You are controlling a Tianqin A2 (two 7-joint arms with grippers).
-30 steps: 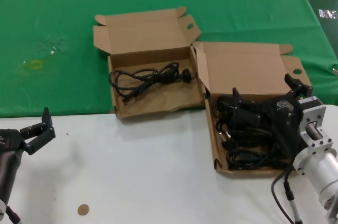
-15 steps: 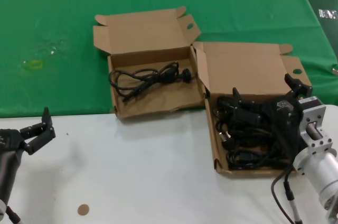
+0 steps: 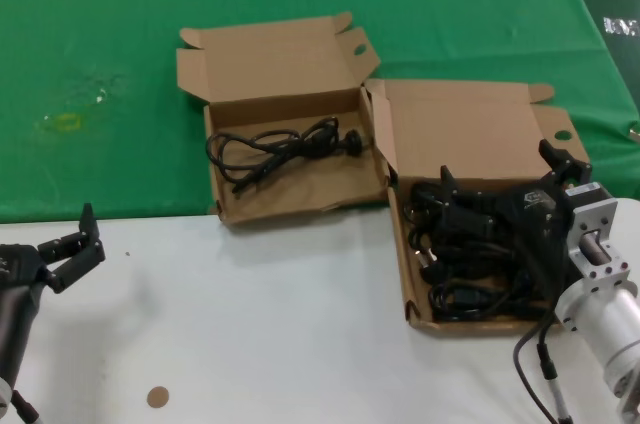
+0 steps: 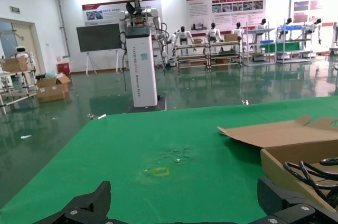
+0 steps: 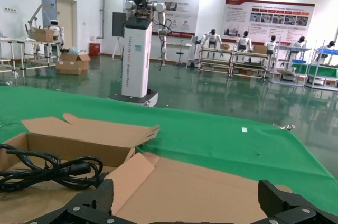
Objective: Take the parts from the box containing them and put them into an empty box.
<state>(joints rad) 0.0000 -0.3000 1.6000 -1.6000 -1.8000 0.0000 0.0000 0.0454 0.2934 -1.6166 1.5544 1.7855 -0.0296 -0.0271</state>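
Note:
The box containing the parts (image 3: pixel 404 274) lies at the right, its lid (image 5: pixel 211 187) folded back, with several black cords (image 3: pixel 465 289) piled in it. My right gripper (image 3: pixel 503 180) hangs open just over that pile, its jaws wide apart and nothing between them; in its own view the gripper (image 5: pixel 187 205) faces the lid. The other box (image 3: pixel 300 206), with a wavy front rim, sits to the left and holds one looped cord (image 3: pixel 285 147), which also shows in the right wrist view (image 5: pixel 53 174). My left gripper (image 3: pixel 72 247) waits open over the white table, far left.
Green cloth (image 3: pixel 120 34) covers the back half, with a yellowish mark (image 3: pixel 65 122) at the left. The front half is white table (image 3: pixel 260 324) with a small brown disc (image 3: pixel 157 397). In the left wrist view the wavy-rimmed box (image 4: pixel 285 163) stands off to one side.

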